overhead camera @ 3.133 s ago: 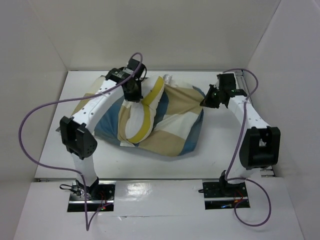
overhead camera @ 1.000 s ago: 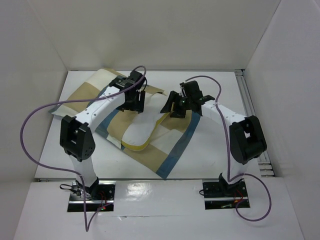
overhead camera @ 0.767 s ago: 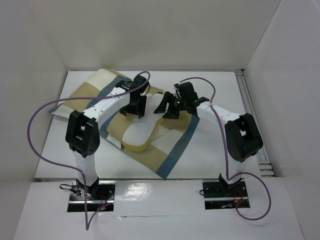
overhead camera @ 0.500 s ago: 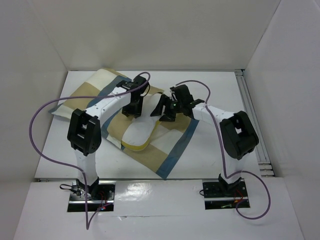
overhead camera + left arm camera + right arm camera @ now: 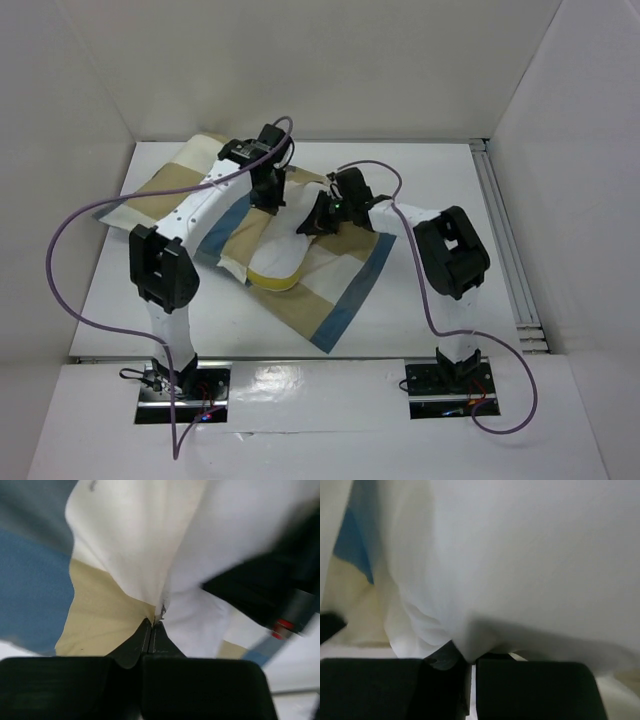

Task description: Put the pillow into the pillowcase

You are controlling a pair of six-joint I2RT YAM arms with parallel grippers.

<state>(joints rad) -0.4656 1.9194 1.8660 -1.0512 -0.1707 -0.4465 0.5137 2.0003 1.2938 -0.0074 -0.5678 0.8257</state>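
The pillowcase, in blue, tan and cream blocks, lies partly lifted across the table's middle. The white pillow pokes out of its opening, with its yellow band toward me. My left gripper stands at the opening's far edge. In the left wrist view this gripper is shut on a frayed fold of the pillowcase, right beside the pillow. My right gripper pinches the pillow's right side. In the right wrist view that gripper is shut on a pinch of the pillow; pillowcase blue shows at left.
White walls enclose the table on three sides. A metal rail runs along the right edge. The right arm's elbow stands right of the cloth. A purple cable loops out left of the left arm.
Both grippers have gone from open to shut on cloth. The right arm folded inward to the left. The left gripper moved slightly toward the back, and the pillowcase shifted a little with them.
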